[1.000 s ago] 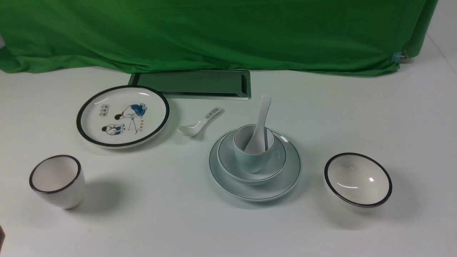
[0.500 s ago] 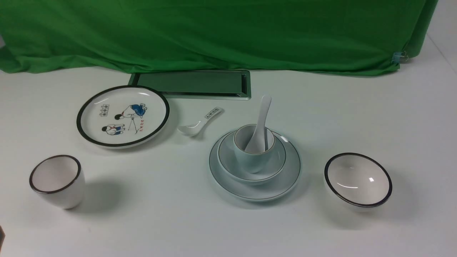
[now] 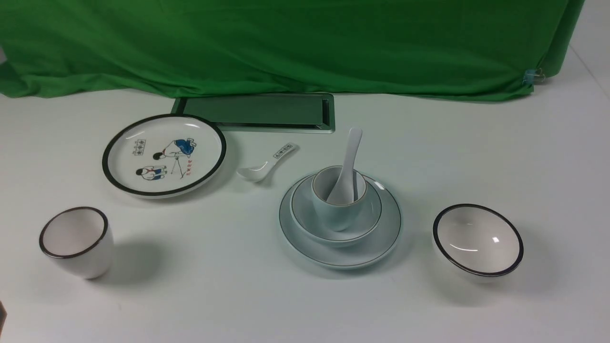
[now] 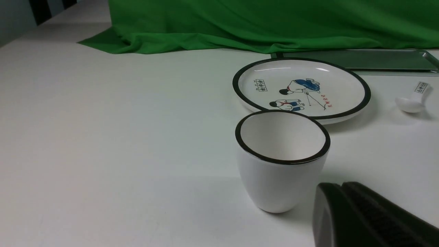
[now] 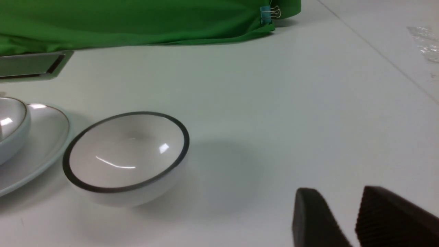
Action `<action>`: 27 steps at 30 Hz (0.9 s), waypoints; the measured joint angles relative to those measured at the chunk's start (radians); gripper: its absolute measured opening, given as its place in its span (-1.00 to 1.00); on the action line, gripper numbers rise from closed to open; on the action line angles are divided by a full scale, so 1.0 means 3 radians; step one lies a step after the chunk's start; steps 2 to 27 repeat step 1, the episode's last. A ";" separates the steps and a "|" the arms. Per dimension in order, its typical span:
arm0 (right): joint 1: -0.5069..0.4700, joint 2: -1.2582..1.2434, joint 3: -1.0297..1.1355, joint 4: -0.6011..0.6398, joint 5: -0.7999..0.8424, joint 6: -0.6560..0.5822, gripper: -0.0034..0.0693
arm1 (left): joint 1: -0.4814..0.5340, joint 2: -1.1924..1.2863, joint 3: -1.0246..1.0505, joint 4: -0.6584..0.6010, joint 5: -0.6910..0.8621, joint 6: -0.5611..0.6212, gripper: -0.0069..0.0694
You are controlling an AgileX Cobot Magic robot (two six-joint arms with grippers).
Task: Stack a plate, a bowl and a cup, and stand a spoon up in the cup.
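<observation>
You have the stack built near the middle of the table (image 3: 305, 305) — the plate (image 3: 381, 245) carries the bowl (image 3: 369, 220), the cup (image 3: 336, 214) sits in the bowl, and the spoon (image 3: 347, 164) stands in the cup, handle leaning toward the far edge. Your left gripper (image 4: 337, 202) has its jaws pressed together, empty, beside the black-rimmed cup (image 4: 279, 171). Your right gripper (image 5: 343, 214) shows a gap between its jaws — empty too.

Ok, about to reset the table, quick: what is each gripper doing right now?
Left gripper: jaws shut, holding nothing, beside the black-rimmed white cup.
Right gripper: jaws apart, holding nothing, above bare table.
</observation>
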 joint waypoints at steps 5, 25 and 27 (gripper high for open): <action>0.0000 0.0000 0.0000 0.0000 0.0000 0.0000 -0.25 | 0.0000 0.0000 0.0000 0.0000 0.0000 0.0000 -0.89; 0.0000 0.0000 0.0000 0.0000 0.0000 0.0000 -0.25 | 0.0000 0.0000 0.0000 0.0000 0.0000 0.0000 -0.89; 0.0000 0.0000 0.0000 0.0000 0.0000 0.0000 -0.25 | 0.0000 0.0000 0.0000 0.0000 0.0000 0.0000 -0.89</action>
